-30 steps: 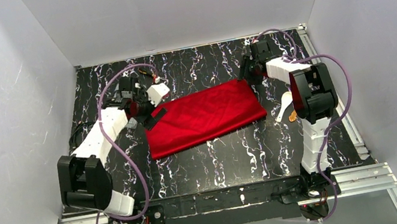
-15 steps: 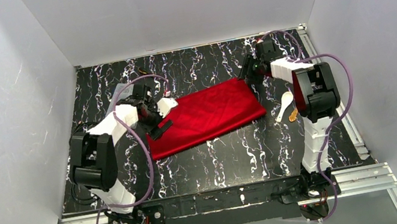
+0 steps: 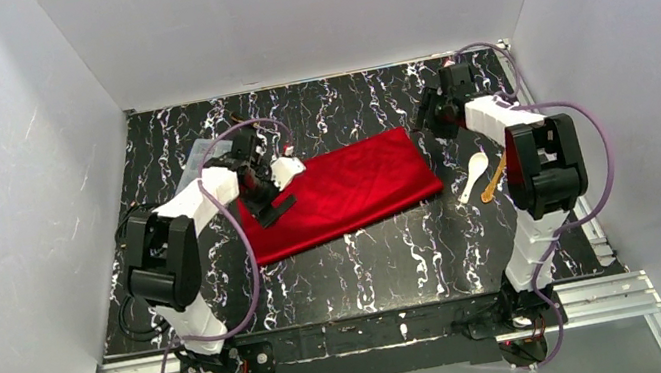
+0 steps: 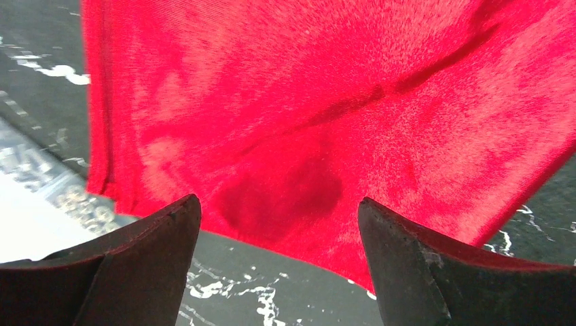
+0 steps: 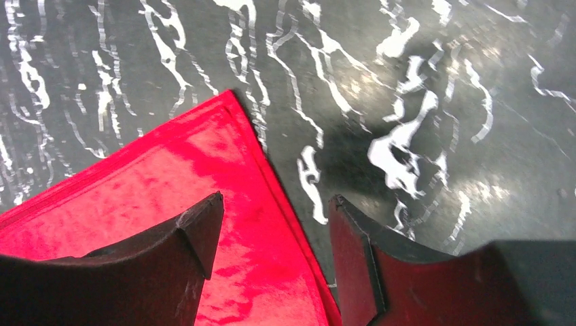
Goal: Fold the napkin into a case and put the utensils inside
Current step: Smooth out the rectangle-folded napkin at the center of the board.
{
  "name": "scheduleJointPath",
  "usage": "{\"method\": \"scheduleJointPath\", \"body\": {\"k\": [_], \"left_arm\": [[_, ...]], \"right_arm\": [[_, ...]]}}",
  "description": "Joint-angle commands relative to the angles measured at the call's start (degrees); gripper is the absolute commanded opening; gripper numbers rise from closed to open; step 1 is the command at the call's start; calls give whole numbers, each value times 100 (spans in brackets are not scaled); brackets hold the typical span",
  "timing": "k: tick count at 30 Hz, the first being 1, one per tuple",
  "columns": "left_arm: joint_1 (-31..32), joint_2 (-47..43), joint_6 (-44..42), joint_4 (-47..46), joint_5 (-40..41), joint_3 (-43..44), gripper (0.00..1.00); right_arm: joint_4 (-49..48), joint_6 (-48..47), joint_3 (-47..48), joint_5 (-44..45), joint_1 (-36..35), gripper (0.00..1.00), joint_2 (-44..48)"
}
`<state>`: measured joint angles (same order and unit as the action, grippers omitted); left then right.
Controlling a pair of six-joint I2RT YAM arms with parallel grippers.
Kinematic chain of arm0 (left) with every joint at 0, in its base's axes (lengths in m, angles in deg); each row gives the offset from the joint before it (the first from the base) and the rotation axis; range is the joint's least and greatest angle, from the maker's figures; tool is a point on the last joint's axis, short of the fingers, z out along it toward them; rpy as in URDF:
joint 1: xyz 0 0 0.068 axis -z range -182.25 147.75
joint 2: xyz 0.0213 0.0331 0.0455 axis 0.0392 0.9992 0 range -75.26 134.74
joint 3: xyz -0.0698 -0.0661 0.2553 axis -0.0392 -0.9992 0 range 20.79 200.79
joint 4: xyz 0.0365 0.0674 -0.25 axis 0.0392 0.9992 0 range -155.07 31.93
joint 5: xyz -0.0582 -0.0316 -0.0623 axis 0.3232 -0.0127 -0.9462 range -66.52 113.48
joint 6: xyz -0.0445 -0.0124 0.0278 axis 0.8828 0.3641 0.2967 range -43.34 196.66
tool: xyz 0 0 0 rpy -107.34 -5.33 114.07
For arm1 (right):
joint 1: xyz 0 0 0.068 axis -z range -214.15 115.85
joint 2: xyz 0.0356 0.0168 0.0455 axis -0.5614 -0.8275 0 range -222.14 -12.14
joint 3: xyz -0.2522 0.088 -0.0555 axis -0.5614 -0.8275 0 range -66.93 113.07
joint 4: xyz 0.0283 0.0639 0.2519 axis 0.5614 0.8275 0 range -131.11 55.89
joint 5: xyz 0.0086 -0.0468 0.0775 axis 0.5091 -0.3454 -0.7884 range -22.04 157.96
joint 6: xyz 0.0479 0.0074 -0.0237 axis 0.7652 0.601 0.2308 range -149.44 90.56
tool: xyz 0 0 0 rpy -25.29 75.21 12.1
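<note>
L grip: my left gripper [image 4: 278, 207] still hangs over the left end of the napkin [image 3: 347, 189]. Jaws wide apart, nothing held. Can't tell if the tips touch the cloth.
R grip: my right gripper [image 5: 276, 202] has drifted a little right but is still at the napkin's far right corner. Jaws apart, nothing clamped. 1 finger sits over red cloth, the other over bare table [image 3: 379, 259], so they straddle the hem.
R elbow: moved right, so both utensils now show fully in the top view.
Napkin pos: unchanged over the 3 top views. Long rectangle, mid-table, slightly skewed.
Utensils pos: white spoon [image 3: 472, 173] and yellow-gold utensil [image 3: 496, 179] lie side by side on the table, just right of the napkin, not on it.
Meaning: prob. setting up the next fold, 1 gripper at each end. Case not formed yet, utensils still outside.
Napkin mat.: bright red, fine weave, slight sheen. Diagonal creases, a darker patch btwn my left fingers. Stitched hem at the right corner, stacked layers at the left edge. Looks thin and limp, so likely to slide on this surface.
Table mat.: black w/ white marble veining, glossy, flat.
Spoon: white plastic, round bowl, slim handle.
Other utensil: slender. Too small to tell what type.
</note>
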<state>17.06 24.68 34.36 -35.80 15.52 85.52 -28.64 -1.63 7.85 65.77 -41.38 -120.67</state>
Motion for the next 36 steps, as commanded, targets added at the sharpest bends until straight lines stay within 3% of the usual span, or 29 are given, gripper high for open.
{"method": "scheduleJointPath", "body": {"k": [1,8,15,22,30,36], "left_arm": [[9,-733,282,745,-245,565,86],[15,-1457,-569,1800,-573,27,91],[56,-1809,-966,2280,-731,-631,89],[205,-2120,-1246,1894,-763,-1405,84],[321,-2017,-1298,1037,-451,-1831,66],[483,-1920,-1366,777,-292,-1891,64]], "right_arm": [[-252,-369,662,-686,-133,66,-211],[526,-1216,2055,-288,-506,75,-1159],[633,-1749,2457,-735,-339,79,-1648],[658,-1865,2639,-1570,-255,75,-2093],[402,-1636,2099,-1732,-271,64,-2143],[151,-1437,1602,-1729,-313,62,-1943]]}}
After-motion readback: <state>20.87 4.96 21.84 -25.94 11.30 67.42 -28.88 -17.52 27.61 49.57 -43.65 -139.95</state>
